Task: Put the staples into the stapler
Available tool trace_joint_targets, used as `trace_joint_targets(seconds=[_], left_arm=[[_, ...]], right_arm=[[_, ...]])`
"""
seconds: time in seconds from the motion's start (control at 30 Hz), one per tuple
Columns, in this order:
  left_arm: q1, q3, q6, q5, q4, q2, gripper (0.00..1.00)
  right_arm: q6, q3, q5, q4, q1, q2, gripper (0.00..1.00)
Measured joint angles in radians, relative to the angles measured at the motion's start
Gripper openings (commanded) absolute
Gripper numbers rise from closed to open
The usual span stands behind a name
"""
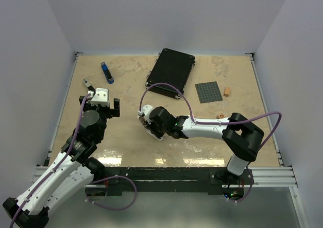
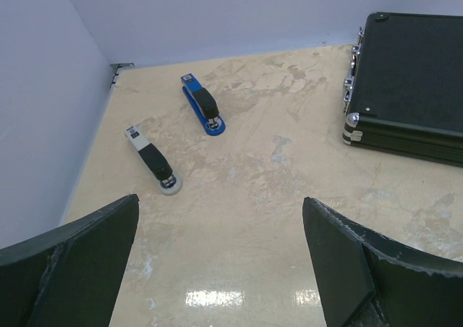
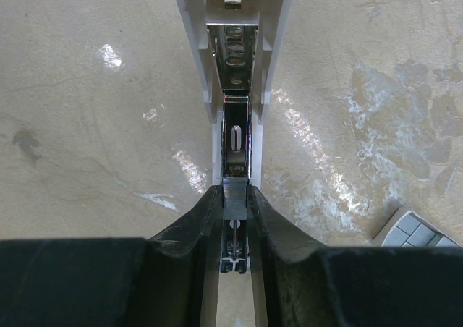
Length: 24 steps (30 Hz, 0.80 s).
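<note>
1. Where the right wrist camera looks along its own fingers, I log the task piece: a white plastic stapler (image 3: 236, 88), opened out, its chrome staple channel exposed and running straight away from the lens. It sits left of table centre, nearer to me than the case and between the two arms.
2. Right gripper (image 3: 235, 197): the black fingers hold a small strip of staples in the near end of that channel, one on each side. I cannot tell whether the stapler's far end rests on the table.
3. Small pale flat item (image 3: 412, 229), panelled in a grid, at the lower right corner of the same view, just beside the right gripper. It is mostly cut off, so I cannot name it.
4. Left gripper (image 2: 221, 211): the jaws are spread wide and grasp nothing. It hovers over the left side of the table, facing the far-left corner.
5. Blue stapler with a black top (image 2: 202, 104): closed, lying flat near that corner.
6. Pale grey stapler with a black top (image 2: 153, 160): closed, lying nearer and to the left of the blue one, apart from it.
7. Black hard case with metal latches (image 2: 412, 74): shut, flat, at far centre.
8. Dark grey studded square plate (image 1: 208, 92): right of the case, apart from it.
9. Orange-brown wooden cube (image 1: 227, 91): just beside the plate's right edge.
10. Beige marbled tabletop (image 1: 126, 142): carries all of the above.
</note>
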Motion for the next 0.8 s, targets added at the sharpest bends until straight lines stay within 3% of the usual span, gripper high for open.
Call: trace_joint_targets(seconds=[0.23, 0.63, 0.8], left_arm=[[0.000, 0.000, 0.000, 0.000, 0.000, 0.002, 1.00], [0.000, 0.000, 0.000, 0.000, 0.000, 0.008, 1.00], [0.000, 0.000, 0.000, 0.000, 0.000, 0.010, 1.00]], right_arm=[[0.000, 0.000, -0.005, -0.008, 0.000, 0.000, 0.28], [0.011, 0.003, -0.007, -0.072, 0.000, -0.039, 0.47], [0.019, 0.031, 0.010, -0.069, 0.000, -0.083, 0.46]])
